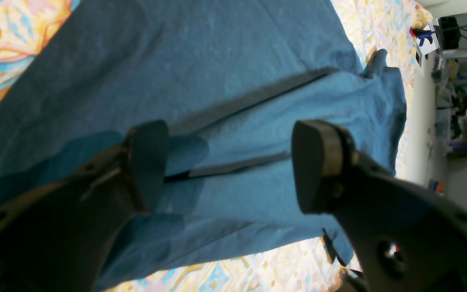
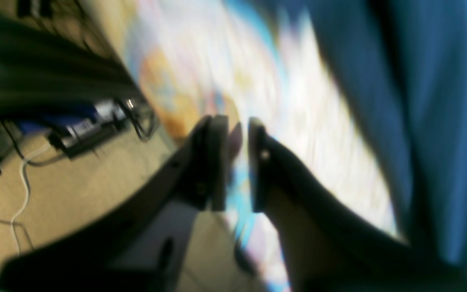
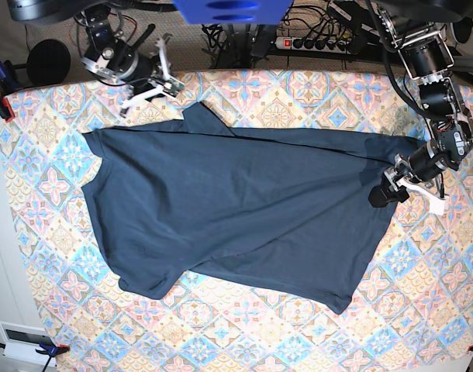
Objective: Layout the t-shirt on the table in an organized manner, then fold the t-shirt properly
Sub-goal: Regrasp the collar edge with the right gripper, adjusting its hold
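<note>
left gripper (image 1: 229,166) gaping over the t-shirt (image 3: 236,209) — nothing held

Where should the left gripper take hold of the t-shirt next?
Probably the hem edge under the left gripper, coming from the table's outer side: the t-shirt bunches there, and the open jaws already hang above the cloth.
</note>
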`<control>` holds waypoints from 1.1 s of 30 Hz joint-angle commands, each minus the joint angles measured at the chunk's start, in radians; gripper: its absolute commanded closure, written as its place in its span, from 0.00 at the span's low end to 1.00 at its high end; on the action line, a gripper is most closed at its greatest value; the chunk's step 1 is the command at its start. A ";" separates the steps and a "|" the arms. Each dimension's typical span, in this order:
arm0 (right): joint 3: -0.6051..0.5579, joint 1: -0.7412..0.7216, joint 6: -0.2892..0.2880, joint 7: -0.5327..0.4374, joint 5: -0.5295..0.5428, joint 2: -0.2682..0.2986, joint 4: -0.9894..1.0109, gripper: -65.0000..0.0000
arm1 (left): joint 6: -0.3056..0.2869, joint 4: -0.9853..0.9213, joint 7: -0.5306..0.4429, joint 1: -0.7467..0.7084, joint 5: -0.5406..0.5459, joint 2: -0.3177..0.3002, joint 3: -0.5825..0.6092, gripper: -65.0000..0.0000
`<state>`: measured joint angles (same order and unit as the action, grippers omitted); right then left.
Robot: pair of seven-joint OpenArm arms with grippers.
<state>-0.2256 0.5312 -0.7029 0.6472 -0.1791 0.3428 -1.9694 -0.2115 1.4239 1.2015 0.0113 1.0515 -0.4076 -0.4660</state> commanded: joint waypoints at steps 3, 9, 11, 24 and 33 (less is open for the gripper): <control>-0.005 -0.024 0.005 -0.008 0.003 -0.040 -0.020 0.76 | -0.004 0.016 -0.013 0.014 0.019 -0.021 -0.006 0.28; -0.034 -0.098 0.005 0.058 0.002 -0.096 -0.018 0.75 | -0.004 0.016 -0.013 0.013 0.019 -0.023 -0.006 0.28; -0.056 -0.122 0.005 0.078 0.002 -0.100 -0.018 0.75 | -0.004 0.016 -0.013 0.013 0.019 -0.023 -0.006 0.28; -0.133 -0.207 0.005 0.173 0.002 -0.103 -0.008 0.74 | -0.004 0.016 -0.013 0.020 0.017 -0.023 -0.003 0.28; -0.182 -0.207 0.005 0.174 0.002 -0.103 -0.003 0.58 | -0.004 0.016 -0.013 0.020 0.017 -0.020 -0.003 0.28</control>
<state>-0.4095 0.3305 -0.7029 0.8356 -0.1822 0.2367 -1.9572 -0.2104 1.4239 1.2007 0.0147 1.0481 -0.4103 -0.4660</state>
